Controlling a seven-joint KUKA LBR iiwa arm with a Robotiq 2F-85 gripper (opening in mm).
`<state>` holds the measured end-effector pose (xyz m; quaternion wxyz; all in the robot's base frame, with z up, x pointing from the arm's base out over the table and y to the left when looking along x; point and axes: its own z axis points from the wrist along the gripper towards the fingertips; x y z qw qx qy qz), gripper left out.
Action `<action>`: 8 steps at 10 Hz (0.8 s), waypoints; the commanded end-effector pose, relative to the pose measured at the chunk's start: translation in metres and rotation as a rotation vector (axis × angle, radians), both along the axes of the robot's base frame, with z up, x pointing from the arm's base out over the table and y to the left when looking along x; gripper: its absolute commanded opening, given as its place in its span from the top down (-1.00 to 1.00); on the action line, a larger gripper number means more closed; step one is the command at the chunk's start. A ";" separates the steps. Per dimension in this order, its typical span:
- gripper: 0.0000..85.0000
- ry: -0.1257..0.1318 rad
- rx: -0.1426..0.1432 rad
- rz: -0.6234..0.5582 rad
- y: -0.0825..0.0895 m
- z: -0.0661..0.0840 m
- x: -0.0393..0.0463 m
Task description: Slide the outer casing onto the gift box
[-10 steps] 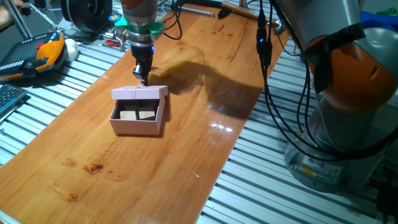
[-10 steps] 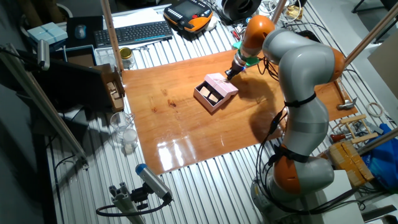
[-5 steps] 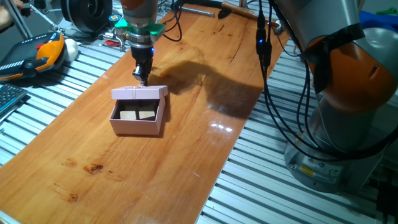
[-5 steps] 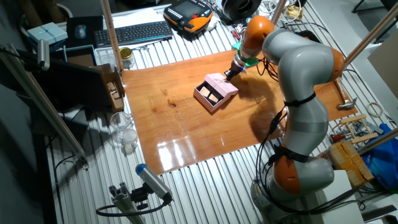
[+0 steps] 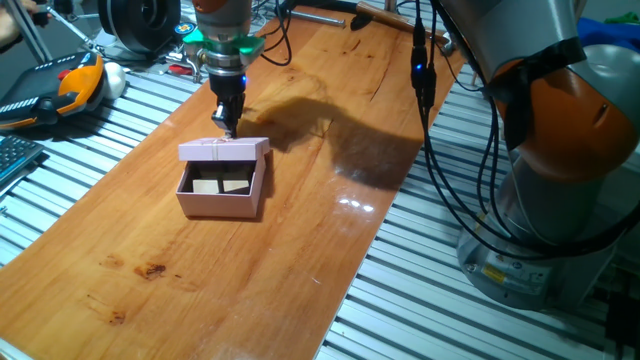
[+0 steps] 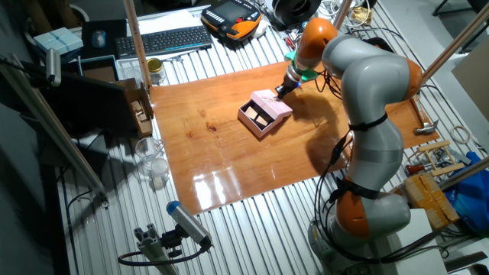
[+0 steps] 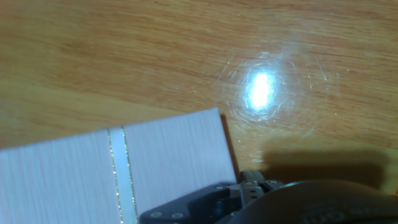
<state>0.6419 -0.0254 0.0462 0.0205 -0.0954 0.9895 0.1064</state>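
The gripper [image 5: 229, 128] (fingers shut, holding nothing) is poised at the outer casing's [image 5: 224, 149] far edge — the gift box [image 5: 221, 188] lies nearer.

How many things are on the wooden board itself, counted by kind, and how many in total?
Pink cardboard cover with a string: 1, the outer casing, partly over the tray.
Pink cardboard tray: 1, the gift box.
Tan square pieces visible inside the tray: 2; the casing hides the rest of the tray.
Total: 4.
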 end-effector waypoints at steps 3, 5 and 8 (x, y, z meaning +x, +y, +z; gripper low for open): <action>1.00 0.005 0.002 -0.001 0.000 0.002 -0.0001; 1.00 0.010 0.002 0.000 0.000 0.005 0.0000; 1.00 0.017 0.000 -0.001 0.000 0.009 0.0008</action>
